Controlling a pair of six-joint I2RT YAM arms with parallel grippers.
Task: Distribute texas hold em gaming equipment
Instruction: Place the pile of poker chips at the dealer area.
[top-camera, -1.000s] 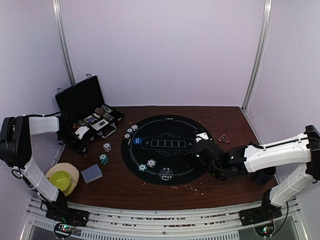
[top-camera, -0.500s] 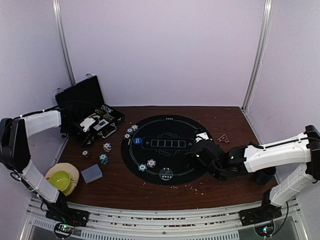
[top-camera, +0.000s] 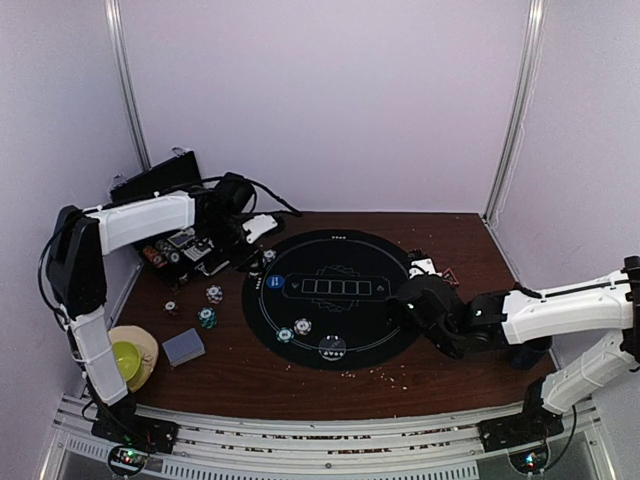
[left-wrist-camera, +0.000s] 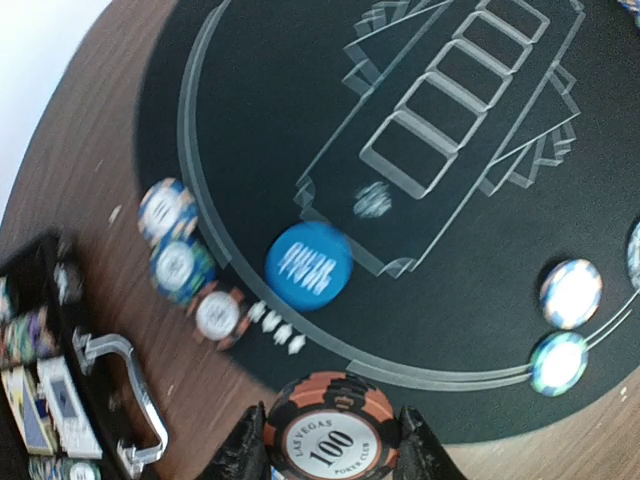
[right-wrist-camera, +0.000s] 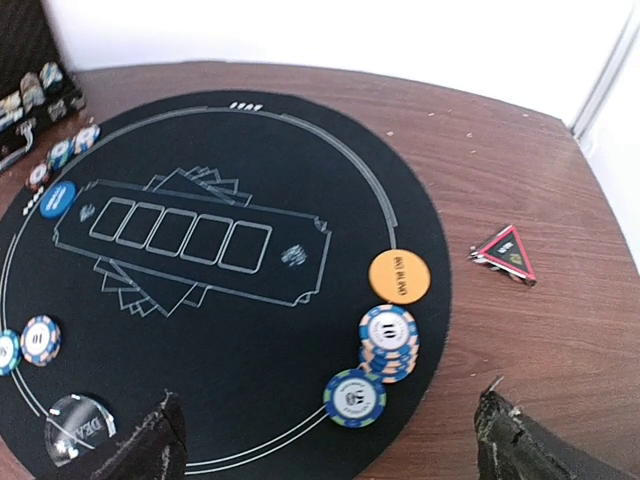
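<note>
Swung over from the black case (top-camera: 160, 185) within the last second by the left gripper (left-wrist-camera: 330, 450): an orange-and-black poker chip (left-wrist-camera: 332, 420), clamped flat between the fingers, up over the left edge of the round black mat (left-wrist-camera: 470, 260). Just beyond it on the mat, a blue button disc (left-wrist-camera: 309, 265); along the rim, three striped chips (left-wrist-camera: 183, 268). Over the mat's right side, the right gripper (right-wrist-camera: 335, 455), spread wide, holding nothing. Below it, an orange button disc (right-wrist-camera: 399, 276) beside a chip stack (right-wrist-camera: 388, 342).
</note>
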